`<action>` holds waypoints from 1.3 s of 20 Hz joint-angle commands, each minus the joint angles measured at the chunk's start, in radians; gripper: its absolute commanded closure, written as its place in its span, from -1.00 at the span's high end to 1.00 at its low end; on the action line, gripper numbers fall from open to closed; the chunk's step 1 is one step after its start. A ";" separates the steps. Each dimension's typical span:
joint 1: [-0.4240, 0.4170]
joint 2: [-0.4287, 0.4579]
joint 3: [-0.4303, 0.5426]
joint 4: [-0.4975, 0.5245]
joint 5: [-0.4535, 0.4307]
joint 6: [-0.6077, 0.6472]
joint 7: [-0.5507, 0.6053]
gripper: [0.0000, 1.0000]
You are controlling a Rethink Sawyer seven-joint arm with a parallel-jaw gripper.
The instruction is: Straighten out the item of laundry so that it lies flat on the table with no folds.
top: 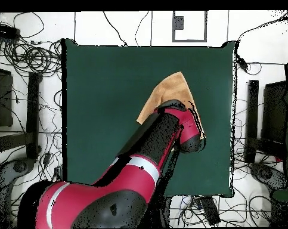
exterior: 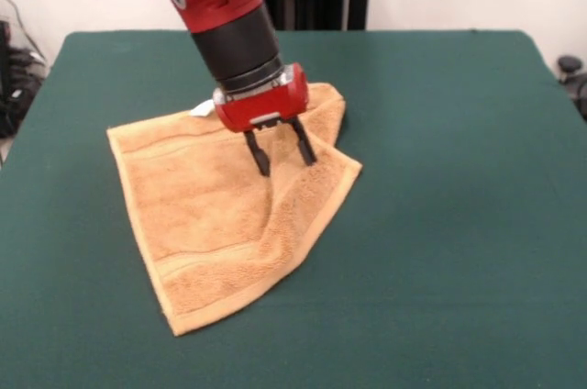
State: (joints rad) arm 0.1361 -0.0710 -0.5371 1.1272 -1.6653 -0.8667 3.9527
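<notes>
Down on the laundry, the red and black gripper holds its two dark fingers spread apart with nothing between them; the jaws are released, their tips touching the cloth.

The small square golden-tan terry towel lies directly beneath and in front of the jaws, on the large dark green felt-like table. It is not flat. Just beyond the jaws, on the side nearer the arm, one corner of the towel is doubled over onto itself, forming a raised fold. A soft ridge runs from under the fingertips down toward the nearest edge. Woven border bands are visible along the towel's edges. A small white tag shows at the towel's far edge, just beside the gripper's red housing; any mark on it is too small to tell.

In the overhead view, the red and black arm covers much of the towel, leaving only one corner section exposed past the wrist. The table extends well beyond the towel on all sides.

No containers are visible in either view.
</notes>
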 commanded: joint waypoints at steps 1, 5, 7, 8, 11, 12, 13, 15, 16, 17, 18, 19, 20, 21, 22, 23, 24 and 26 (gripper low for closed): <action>0.016 0.052 0.267 0.047 0.080 -0.136 0.359 1.00; 0.011 0.050 0.273 0.047 0.080 -0.144 0.362 1.00; 0.009 0.049 0.274 0.047 0.079 -0.147 0.361 1.00; 0.009 0.048 0.274 0.048 0.079 -0.148 0.360 1.00; 0.004 0.044 0.280 0.051 0.080 -0.151 0.362 1.00; 0.004 0.042 0.281 0.053 0.079 -0.151 0.363 1.00; 0.004 0.039 0.282 0.055 0.078 -0.152 0.365 1.00; 0.007 0.037 0.279 0.058 0.074 -0.143 0.395 1.00; 0.010 0.035 0.277 0.060 0.070 -0.138 0.424 1.00; 0.019 0.032 0.269 0.067 0.070 -0.123 0.472 1.00; 0.022 0.029 0.266 0.071 0.070 -0.116 0.496 1.00; 0.026 0.028 0.263 0.075 0.067 -0.113 0.549 1.00; 0.024 0.024 0.266 0.079 0.072 -0.113 0.564 1.00; 0.015 0.016 0.276 0.088 0.088 -0.111 0.588 1.00; 0.010 0.010 0.281 0.092 0.096 -0.110 0.597 1.00; 0.008 0.005 0.284 0.092 0.102 -0.108 0.607 1.00; 0.001 -0.002 0.289 0.093 0.110 -0.107 0.611 1.00; -0.005 -0.012 0.296 0.097 0.120 -0.108 0.621 1.00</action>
State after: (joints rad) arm 0.1246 -0.1108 -0.4719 1.1472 -1.6487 -0.8946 4.1431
